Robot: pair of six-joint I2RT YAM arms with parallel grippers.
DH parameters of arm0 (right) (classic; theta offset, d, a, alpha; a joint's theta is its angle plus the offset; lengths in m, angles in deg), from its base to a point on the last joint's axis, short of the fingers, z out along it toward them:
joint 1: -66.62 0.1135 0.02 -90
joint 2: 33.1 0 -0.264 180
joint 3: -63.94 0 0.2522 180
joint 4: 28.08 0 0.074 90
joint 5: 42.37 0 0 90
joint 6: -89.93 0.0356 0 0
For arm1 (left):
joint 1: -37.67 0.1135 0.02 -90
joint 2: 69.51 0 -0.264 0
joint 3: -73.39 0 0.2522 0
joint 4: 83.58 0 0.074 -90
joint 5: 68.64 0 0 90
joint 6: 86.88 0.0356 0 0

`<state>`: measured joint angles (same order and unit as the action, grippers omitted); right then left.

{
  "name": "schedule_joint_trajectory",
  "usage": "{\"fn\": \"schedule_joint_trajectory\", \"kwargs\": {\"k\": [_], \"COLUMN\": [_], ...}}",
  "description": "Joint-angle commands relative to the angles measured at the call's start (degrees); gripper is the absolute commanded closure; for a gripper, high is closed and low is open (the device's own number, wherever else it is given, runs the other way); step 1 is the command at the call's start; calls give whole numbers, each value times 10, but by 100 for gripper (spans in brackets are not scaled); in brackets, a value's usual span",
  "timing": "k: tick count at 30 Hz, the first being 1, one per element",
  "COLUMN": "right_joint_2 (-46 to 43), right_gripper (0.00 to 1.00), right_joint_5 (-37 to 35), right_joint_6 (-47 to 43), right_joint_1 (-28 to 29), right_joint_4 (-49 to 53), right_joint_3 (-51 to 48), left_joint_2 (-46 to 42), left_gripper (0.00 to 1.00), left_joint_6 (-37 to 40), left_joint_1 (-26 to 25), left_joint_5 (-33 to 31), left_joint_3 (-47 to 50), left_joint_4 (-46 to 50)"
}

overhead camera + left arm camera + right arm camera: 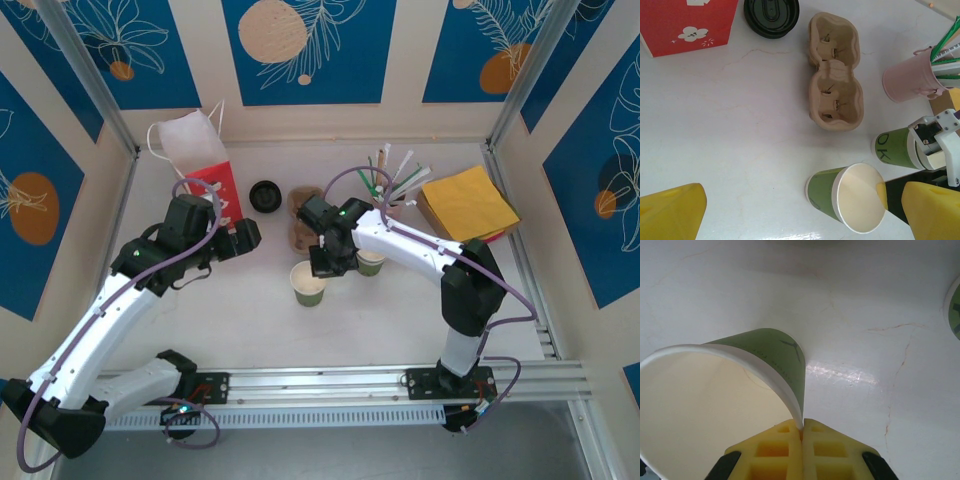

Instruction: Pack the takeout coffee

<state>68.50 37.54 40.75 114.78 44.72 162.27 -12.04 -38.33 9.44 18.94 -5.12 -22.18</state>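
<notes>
I have right gripper [802, 427] pinched shut on open cup [308, 283] rim, probably to reposition it. Left gripper [803, 215] is spread wide, empty, hovering over bare table left of it. Coffee [892, 147], I think, stands just beside, top hidden by the arm. Lid [265, 195] lies loose near bag [205, 170].
</notes>
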Motion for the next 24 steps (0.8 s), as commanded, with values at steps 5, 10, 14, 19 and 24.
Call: {"fn": "schedule_joint_trajectory", "kwargs": {"k": [5, 10, 14, 19, 24], "right_joint_2": [0, -10, -27, -61, -105], "right_gripper": [88, 83, 75, 68, 60], "right_joint_5": [-2, -4, 1, 7, 9], "right_joint_6": [7, 0, -4, -16, -43], "right_joint_1": [5, 5, 2, -12, -34], "right_joint_4": [3, 13, 14, 7, -13], "right_joint_3": [-4, 16, 25, 31, 20], "left_joint_2": [0, 8, 26, 66, 136], "left_gripper": [0, 0, 0, 0, 0], "left_joint_6": [6, 6, 10, 19, 39], "left_joint_1": [6, 6, 6, 5, 5], "left_joint_5": [9, 14, 21, 23, 9], "left_joint_3": [8, 9, 8, -1, -30], "left_joint_4": [7, -1, -9, -25, -33]}}
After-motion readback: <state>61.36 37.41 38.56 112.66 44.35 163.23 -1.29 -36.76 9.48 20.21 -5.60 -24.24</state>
